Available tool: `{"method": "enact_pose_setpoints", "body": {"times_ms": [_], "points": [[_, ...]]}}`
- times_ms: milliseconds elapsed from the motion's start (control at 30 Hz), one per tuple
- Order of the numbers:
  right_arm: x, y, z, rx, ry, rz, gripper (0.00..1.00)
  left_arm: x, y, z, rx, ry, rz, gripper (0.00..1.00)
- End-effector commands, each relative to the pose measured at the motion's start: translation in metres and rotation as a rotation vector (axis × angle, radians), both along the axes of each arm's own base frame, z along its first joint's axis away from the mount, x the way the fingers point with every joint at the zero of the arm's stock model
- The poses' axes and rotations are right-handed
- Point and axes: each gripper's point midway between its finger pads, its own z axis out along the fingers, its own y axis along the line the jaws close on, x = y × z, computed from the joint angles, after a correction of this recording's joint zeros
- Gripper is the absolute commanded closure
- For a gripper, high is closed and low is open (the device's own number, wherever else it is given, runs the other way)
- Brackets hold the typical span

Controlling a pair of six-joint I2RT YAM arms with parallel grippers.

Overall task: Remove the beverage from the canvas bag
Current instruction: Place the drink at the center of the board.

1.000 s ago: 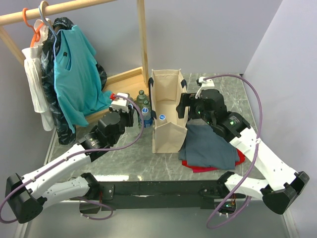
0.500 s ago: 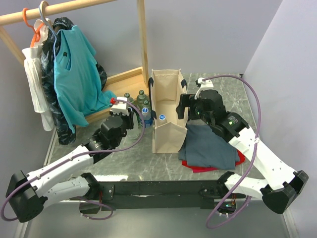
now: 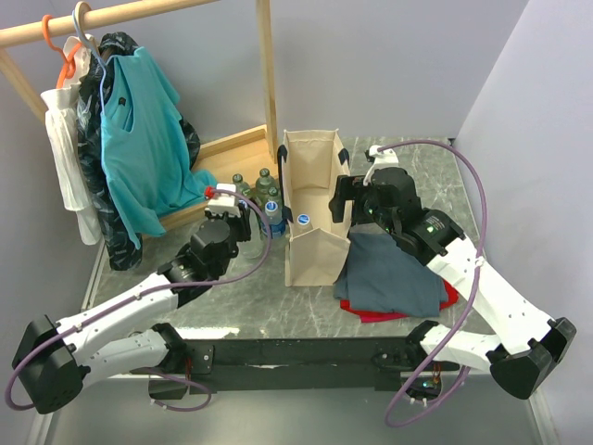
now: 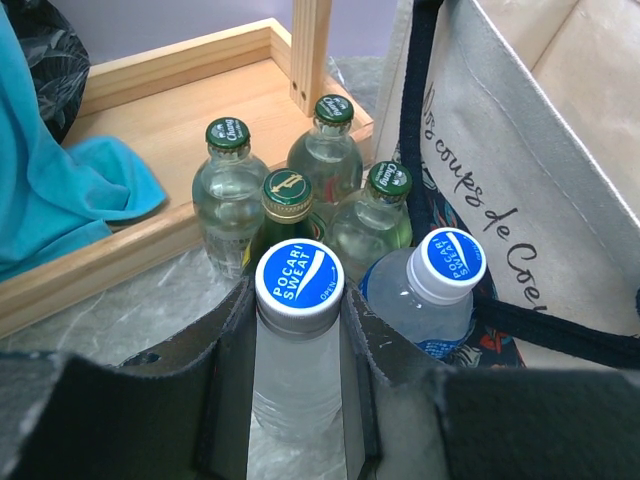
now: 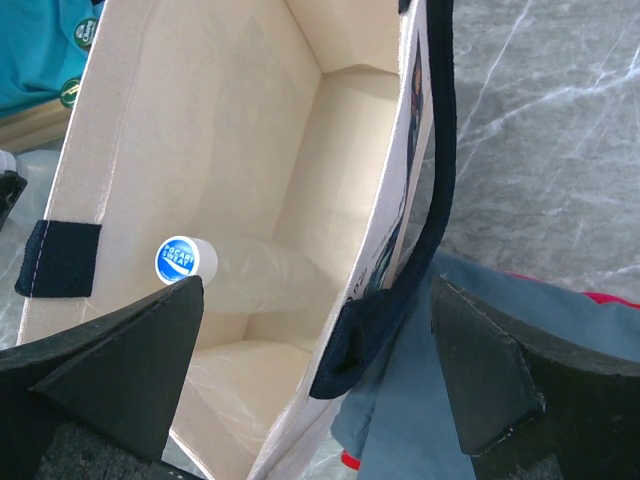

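Observation:
The beige canvas bag with navy handles stands upright mid-table. Inside it a clear beverage bottle with a blue-and-white cap leans against the left wall. My left gripper is outside the bag on its left, shut on another clear blue-capped bottle, which it holds upright. A third such bottle stands beside it against the bag's printed wall. My right gripper is open, straddling the bag's right wall and handle from above.
Several green-capped glass bottles stand just beyond the held bottle, by the wooden rack base. Clothes hang on the rack at far left. A grey-blue cloth over something red lies right of the bag.
My left arm has shifted slightly, uncovering one more green-capped bottle, with its gripper still shut on the bottle. The right arm and the bag have not moved.

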Motion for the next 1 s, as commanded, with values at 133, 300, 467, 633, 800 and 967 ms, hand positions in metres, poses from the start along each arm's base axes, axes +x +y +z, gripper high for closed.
{"method": "enact_pose_setpoints", "body": {"times_ms": [133, 300, 467, 633, 800, 967], "points": [[0.006, 0.002, 0.006, 0.005, -0.034, -0.002, 0.0, 0.009, 0.001, 0.059, -0.199, -0.183, 0.05, 0.99], [0.006, 0.002, 0.004, 0.0, -0.033, -0.004, 0.0, 0.01, 0.003, 0.059, -0.218, -0.194, 0.062, 0.99], [0.007, 0.002, 0.002, -0.003, -0.029, -0.002, 0.0, 0.012, -0.001, 0.051, -0.208, -0.182, 0.052, 0.99], [0.006, 0.001, 0.003, -0.003, -0.033, -0.004, 0.0, 0.013, -0.005, 0.046, -0.208, -0.178, 0.041, 0.99], [0.006, 0.002, 0.001, -0.006, -0.029, -0.004, 0.0, 0.012, -0.009, 0.042, -0.198, -0.181, 0.015, 0.99], [0.007, 0.003, 0.0, -0.004, -0.029, -0.002, 0.0, 0.011, -0.011, 0.038, -0.198, -0.186, 0.002, 0.99]]}}
